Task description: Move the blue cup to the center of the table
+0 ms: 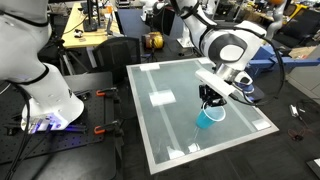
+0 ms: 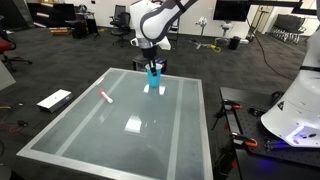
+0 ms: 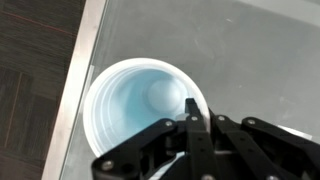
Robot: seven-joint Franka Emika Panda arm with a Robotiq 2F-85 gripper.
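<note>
Dark carpet (image 3: 35,60) and cluttered workbenches (image 1: 90,35) surround the table (image 1: 165,130), a square with a pale grey-green glassy top, a light frame and white tape lines. Over it the gripper (image 1: 210,97) points straight down on the end of the white arm (image 1: 228,45). In the wrist view its black fingers (image 3: 150,142) are drawn narrow and meet at 1 spot on the rim of the blue cup (image 3: 140,105), pinching the cup wall between them. The cup stands upright with its mouth up, showing a white rim and a pale blue inside. In both exterior views the cup hangs directly under the gripper (image 2: 153,65), its cyan body (image 1: 208,118) tapering down toward the glass. Whether its base touches the top or sits just above it cannot be told. The cup (image 2: 154,76) is close to 1 edge of the table (image 2: 150,145), well away from the middle, and the wrist view shows the frame strip just beside it. Nearer the middle lies a white light reflection (image 2: 133,124), and well apart from the cup a small red-and-white stick (image 2: 105,96) rests on the glass. Off the table, a flat white board (image 2: 54,99) lies on the floor and a white robot base (image 2: 295,110) stands at the side.
</note>
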